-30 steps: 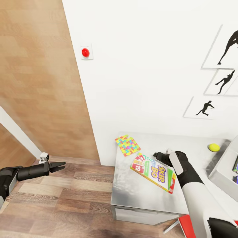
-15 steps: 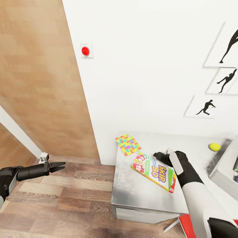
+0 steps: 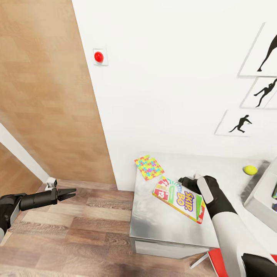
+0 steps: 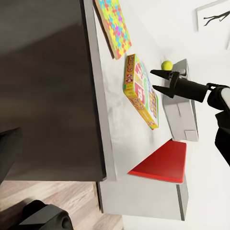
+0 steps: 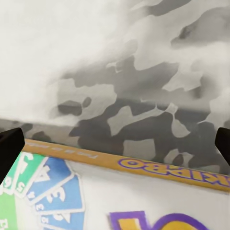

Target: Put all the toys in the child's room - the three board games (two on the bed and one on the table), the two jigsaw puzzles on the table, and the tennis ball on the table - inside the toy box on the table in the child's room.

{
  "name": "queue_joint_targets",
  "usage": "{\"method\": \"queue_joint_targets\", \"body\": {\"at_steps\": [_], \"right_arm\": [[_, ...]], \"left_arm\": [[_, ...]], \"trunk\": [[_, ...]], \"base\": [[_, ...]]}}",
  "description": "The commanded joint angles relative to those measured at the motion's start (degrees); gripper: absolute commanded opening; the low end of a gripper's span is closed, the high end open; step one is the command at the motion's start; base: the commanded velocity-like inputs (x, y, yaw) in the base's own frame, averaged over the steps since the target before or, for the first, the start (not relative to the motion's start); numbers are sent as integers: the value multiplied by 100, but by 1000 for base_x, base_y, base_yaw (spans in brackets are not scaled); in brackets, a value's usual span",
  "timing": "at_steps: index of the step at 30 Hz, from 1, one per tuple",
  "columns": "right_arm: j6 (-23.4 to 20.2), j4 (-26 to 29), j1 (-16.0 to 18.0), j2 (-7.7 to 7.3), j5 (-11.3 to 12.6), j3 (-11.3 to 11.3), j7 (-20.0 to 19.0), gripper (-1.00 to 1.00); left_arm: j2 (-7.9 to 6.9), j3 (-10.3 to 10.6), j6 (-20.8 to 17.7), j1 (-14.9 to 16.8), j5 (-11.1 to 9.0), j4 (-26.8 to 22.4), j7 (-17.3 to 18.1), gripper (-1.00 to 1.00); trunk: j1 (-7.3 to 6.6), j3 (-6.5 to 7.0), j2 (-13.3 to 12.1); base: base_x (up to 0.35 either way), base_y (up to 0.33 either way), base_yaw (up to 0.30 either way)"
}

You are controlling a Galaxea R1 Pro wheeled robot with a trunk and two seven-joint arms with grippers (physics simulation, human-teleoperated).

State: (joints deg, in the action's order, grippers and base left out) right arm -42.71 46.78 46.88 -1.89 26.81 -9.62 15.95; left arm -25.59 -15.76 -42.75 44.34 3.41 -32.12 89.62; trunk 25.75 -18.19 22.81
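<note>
The "SKIP-BO" board game (image 3: pixel 179 194) lies flat near the left end of the light-grey table (image 3: pixel 161 219). My right gripper (image 3: pixel 182 180) hovers over the box's far edge, open. In the right wrist view its fingertips (image 5: pixel 9 148) stand wide apart above that edge of the board game (image 5: pixel 143 201). One jigsaw puzzle (image 3: pixel 149 167) lies at the table's back left corner. The tennis ball (image 3: pixel 250 169) rests by the wall, beside the toy box (image 3: pixel 258 194) at the right edge. My left gripper (image 3: pixel 69 191) hangs open over the floor, left of the table.
A wooden door (image 3: pixel 46 96) and a red wall button (image 3: pixel 99 57) are to the left. Silhouette pictures (image 3: pixel 240 124) hang above the table. A red seat (image 3: pixel 215 261) pokes out under the table's front edge. Plank floor (image 3: pixel 77 231) spreads left of the table.
The whole view has shifted slightly, so the camera moved. Both arms and the things on the table keep their places.
</note>
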Motion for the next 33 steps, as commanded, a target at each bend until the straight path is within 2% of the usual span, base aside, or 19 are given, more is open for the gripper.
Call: {"method": "queue_joint_targets", "body": {"at_steps": [1, 20, 33], "right_arm": [[-17, 7, 4, -1, 61, 0, 48, 100], [-18, 7, 5, 0, 61, 4, 48, 100], [-18, 7, 4, 2, 63, 1, 48, 100]], "left_arm": [[2, -15, -60, 5, 37, 0, 38, 100], [2, -15, -58, 5, 37, 2, 38, 100], [2, -15, -58, 5, 37, 2, 38, 100]], "trunk": [[3, -11, 11], [3, -137, 11], [3, -150, 11]], "base": [[0, 0, 0], [0, 0, 0], [-43, 47, 0]]}}
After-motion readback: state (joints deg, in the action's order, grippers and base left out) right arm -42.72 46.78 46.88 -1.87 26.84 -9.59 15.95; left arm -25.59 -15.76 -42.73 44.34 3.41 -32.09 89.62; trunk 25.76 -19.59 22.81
